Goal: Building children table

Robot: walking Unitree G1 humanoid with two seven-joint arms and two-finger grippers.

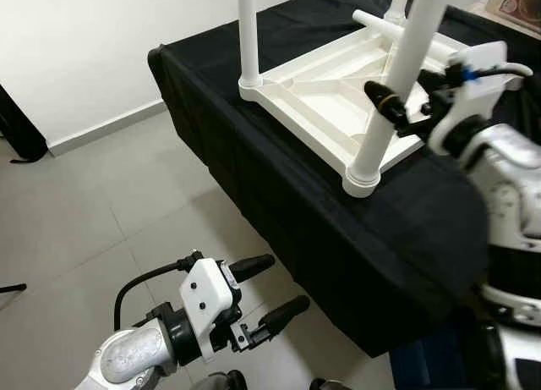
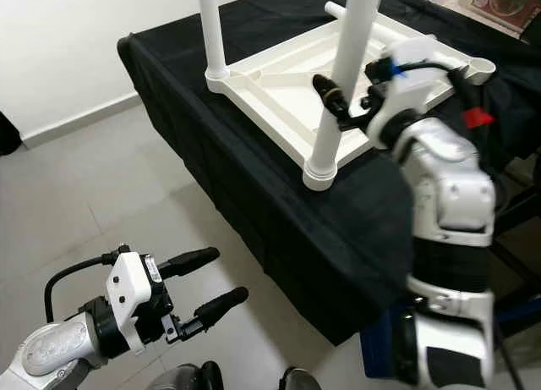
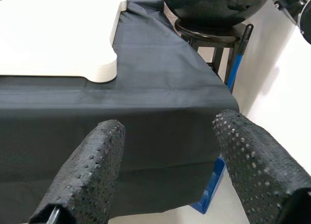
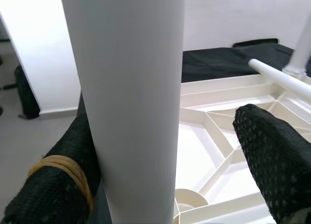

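A white children's table (image 1: 325, 94) lies upside down on a black-draped table (image 1: 279, 195). One white leg (image 1: 248, 35) stands in its far left corner socket. Another leg (image 1: 397, 77) stands in the near corner socket. My right gripper (image 1: 404, 109) is open around this near leg. In the right wrist view the banded finger (image 4: 53, 180) touches the leg (image 4: 131, 97), and the other finger (image 4: 272, 156) stands apart from it. A loose leg (image 1: 372, 21) lies across the back. My left gripper (image 1: 283, 284) hangs low before the draped table, open and holding nothing.
The cloth's front edge drops to the tiled floor (image 1: 93, 212). A dark wok (image 3: 214, 5) rests on a stool beside the draped table, with a blue object (image 3: 209, 195) on the floor below. A white wall (image 1: 84, 43) runs along the left.
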